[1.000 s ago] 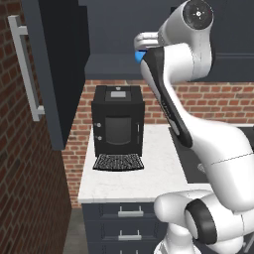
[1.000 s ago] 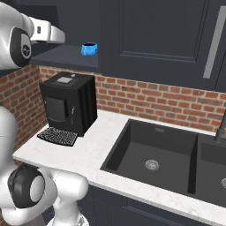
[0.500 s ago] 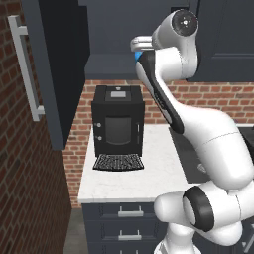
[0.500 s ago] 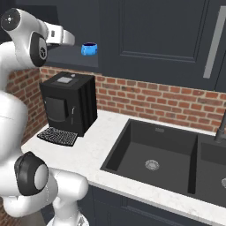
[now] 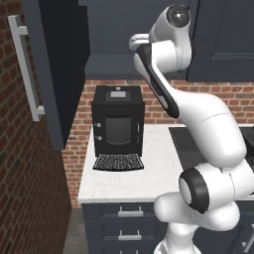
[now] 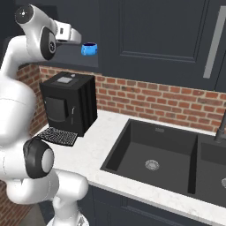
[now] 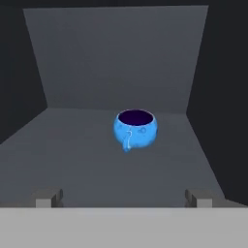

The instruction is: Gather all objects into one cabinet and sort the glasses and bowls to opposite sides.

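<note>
A glossy blue round vessel point(image 7: 135, 128) with dark inside is seen upright on the cabinet shelf point(image 7: 87, 164). The empty pincer point(image 7: 123, 198), spread wide, has been brought closer to it.

A black coffee machine point(image 5: 118, 121) stands on the white worktop point(image 5: 154, 166); cabinet door point(image 5: 54, 64) open at ten o'clock.

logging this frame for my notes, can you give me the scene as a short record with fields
setting: simulated kitchen, brick wall, white counter
target: blue vessel, upright, alone on the shelf of an open wall cabinet
gripper: gripper open, level with the shelf, facing the vessel, not touching it
held: nothing
door: cabinet door swung open, pale bar handle
counter items: black coffee machine
sink: dark double sink right of the machine
</note>
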